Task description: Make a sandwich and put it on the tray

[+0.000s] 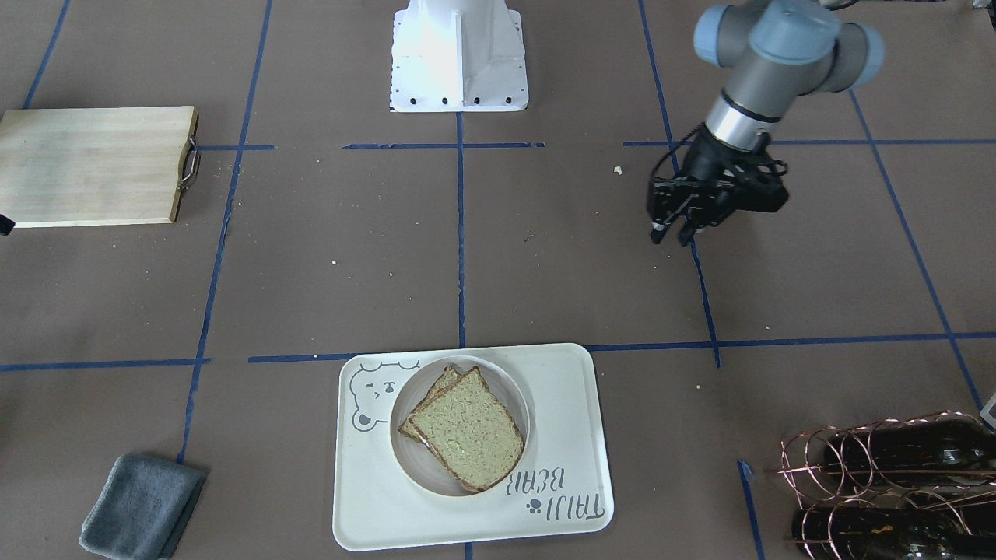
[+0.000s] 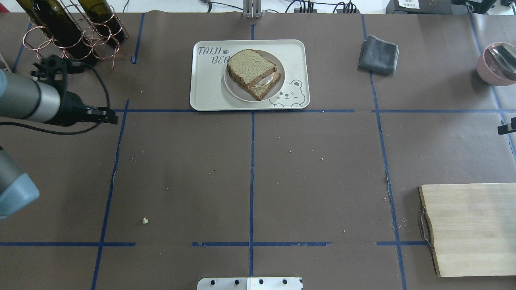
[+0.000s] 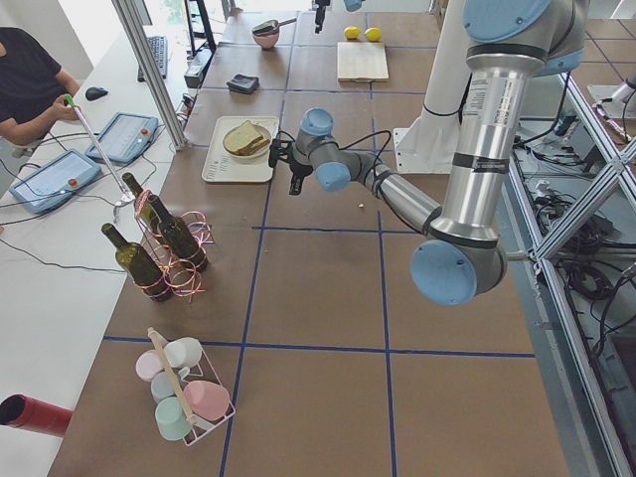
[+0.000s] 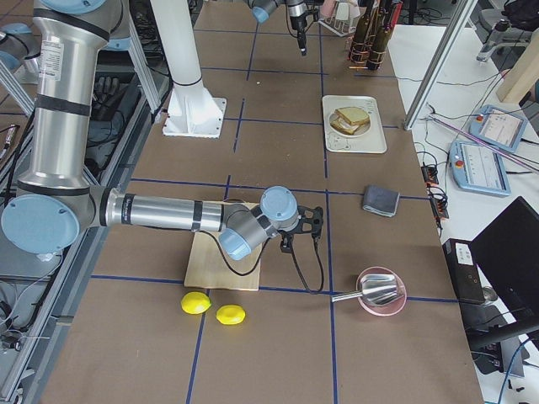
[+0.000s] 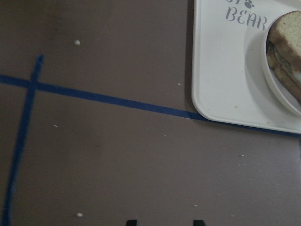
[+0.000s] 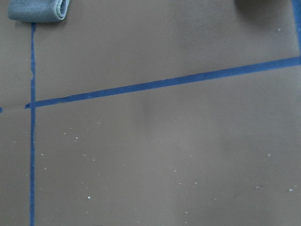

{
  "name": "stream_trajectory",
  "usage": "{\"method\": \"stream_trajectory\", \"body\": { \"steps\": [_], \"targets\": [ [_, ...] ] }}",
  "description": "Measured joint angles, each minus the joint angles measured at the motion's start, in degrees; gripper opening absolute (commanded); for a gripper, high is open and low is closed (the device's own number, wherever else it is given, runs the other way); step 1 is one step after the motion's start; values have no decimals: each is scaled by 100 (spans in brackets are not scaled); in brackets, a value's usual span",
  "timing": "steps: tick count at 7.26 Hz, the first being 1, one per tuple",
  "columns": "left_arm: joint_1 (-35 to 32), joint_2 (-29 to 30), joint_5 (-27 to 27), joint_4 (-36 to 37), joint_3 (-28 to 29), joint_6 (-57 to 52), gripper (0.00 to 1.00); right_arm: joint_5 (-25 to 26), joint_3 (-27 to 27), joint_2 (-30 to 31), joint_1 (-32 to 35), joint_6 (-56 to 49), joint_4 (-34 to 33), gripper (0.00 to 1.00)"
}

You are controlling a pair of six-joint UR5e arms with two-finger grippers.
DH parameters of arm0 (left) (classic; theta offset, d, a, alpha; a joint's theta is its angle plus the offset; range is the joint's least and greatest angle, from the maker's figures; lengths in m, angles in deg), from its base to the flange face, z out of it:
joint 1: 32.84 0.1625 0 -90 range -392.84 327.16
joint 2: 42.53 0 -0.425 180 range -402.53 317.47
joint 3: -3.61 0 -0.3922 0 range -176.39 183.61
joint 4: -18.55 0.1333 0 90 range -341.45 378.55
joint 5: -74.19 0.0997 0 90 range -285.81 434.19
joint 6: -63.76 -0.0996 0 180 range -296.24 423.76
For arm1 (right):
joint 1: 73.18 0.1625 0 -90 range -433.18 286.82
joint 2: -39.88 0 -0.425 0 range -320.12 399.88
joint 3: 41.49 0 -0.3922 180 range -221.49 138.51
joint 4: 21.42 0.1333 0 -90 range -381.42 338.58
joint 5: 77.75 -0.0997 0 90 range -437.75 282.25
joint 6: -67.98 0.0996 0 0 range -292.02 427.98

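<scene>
The sandwich (image 1: 467, 432), two tan bread slices with a bit of white-and-orange egg (image 2: 261, 82) between them, lies on the small round white plate (image 1: 412, 467). The plate stands on the white bear tray (image 1: 373, 498). In the overhead view the tray (image 2: 205, 88) is at the far middle of the table. My left gripper (image 1: 673, 233) is open and empty, hovering over bare table to the tray's left in the overhead view (image 2: 115, 119). Its wrist view shows the tray corner (image 5: 225, 70). My right gripper (image 4: 307, 227) is near the cutting board; it is open.
A pale wooden cutting board (image 2: 471, 229) lies at the near right. A grey folded cloth (image 2: 379, 54) lies right of the tray. A copper rack with wine bottles (image 2: 68, 32) stands at the far left. A pink bowl (image 2: 498, 62) sits at the far right. Two lemons (image 4: 215, 309) lie beside the board.
</scene>
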Motion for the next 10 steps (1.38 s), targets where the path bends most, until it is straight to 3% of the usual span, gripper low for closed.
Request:
{"method": "stream_trajectory", "body": {
  "steps": [1,3,4,6,7,10],
  "targets": [
    [-767,-271,-315,178,111,-1470,52,2,-15,-136,284,-980,-803,100],
    [-2304,-421,-877,1237,452,-4037,56,-1,-97,-469,668,-2273,-2266,100],
    [-2929,-426,-1362,1989,615,-4941,100,3,-225,-643,802,-2815,-3101,100],
    [-3391,-717,-1976,3075,645,-5678,100,52,-619,-846,1013,-3806,-4656,100],
    [-3454,-934,-2073,3264,562,-5795,100,102,-739,-876,1067,-4043,-5012,100],
    [-3550,-1098,-2254,4054,152,-6014,100,330,-803,-909,993,-4121,-5210,100]
  ]
}}
